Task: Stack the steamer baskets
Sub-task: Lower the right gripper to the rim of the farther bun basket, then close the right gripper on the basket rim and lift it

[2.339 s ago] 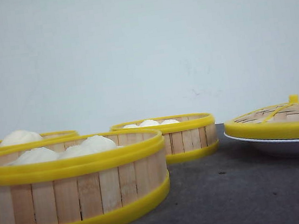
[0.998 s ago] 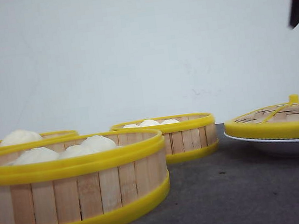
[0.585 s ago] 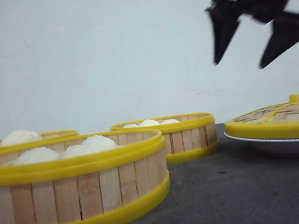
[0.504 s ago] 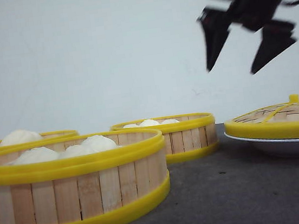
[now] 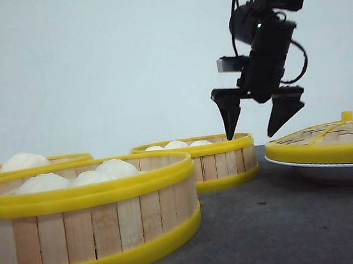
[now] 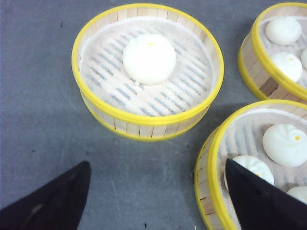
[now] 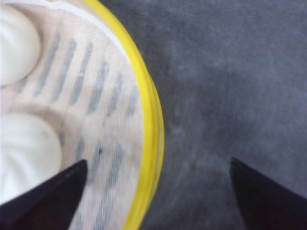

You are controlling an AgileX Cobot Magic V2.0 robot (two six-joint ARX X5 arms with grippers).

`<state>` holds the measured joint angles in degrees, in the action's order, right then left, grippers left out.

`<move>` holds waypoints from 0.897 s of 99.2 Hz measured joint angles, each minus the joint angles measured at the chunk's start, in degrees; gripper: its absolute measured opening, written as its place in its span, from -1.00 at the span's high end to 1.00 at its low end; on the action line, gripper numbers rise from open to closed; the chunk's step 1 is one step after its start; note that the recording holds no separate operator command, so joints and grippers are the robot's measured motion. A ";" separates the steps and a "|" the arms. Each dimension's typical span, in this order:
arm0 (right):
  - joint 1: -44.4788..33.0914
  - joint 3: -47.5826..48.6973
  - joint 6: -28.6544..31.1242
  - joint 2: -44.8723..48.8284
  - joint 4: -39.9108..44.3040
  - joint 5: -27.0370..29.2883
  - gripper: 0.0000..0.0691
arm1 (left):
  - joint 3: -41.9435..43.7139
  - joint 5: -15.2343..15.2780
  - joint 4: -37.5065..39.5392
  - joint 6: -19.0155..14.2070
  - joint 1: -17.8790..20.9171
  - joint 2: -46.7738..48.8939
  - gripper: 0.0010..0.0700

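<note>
three steamer baskets sitting on dark worktop (image 5: pixel 292 234): near basket (image 5: pixel 90 220), far-left basket (image 5: pixel 57 161) partly hidden behind it, middle basket (image 5: pixel 196 163) further back, all holding white buns. right claw (image 5: pixel 259 112) hanging above middle basket's right rim, fingers spread apart, gripping nothing. left claw (image 6: pixel 156 196) spread wide, hovering beside single-bun basket. domed lid (image 5: pixel 329 139) resting on white plate (image 5: pixel 336 173).

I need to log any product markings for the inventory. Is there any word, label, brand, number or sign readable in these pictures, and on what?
None can be read: the slatted, yellow-rimmed steamer baskets, the woven yellow-rimmed lid, the white plate and the black right gripper show no text.
</note>
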<state>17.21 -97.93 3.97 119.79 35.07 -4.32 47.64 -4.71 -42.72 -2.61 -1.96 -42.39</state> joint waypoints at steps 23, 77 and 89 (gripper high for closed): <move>0.00 -0.09 -0.11 2.80 -0.87 -0.37 0.13 | 0.00 0.00 -0.02 0.00 0.00 0.02 -0.56; 0.59 -4.79 2.12 3.80 1.60 0.26 0.93 | 0.00 0.00 -0.02 0.00 0.00 0.00 -0.56; 0.59 -11.34 3.21 3.89 7.67 0.48 0.93 | 0.00 -0.02 -0.02 0.02 0.00 0.00 -0.56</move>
<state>17.80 -109.27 7.18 123.68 42.74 -3.84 47.64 -4.73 -42.74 -2.59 -1.96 -42.39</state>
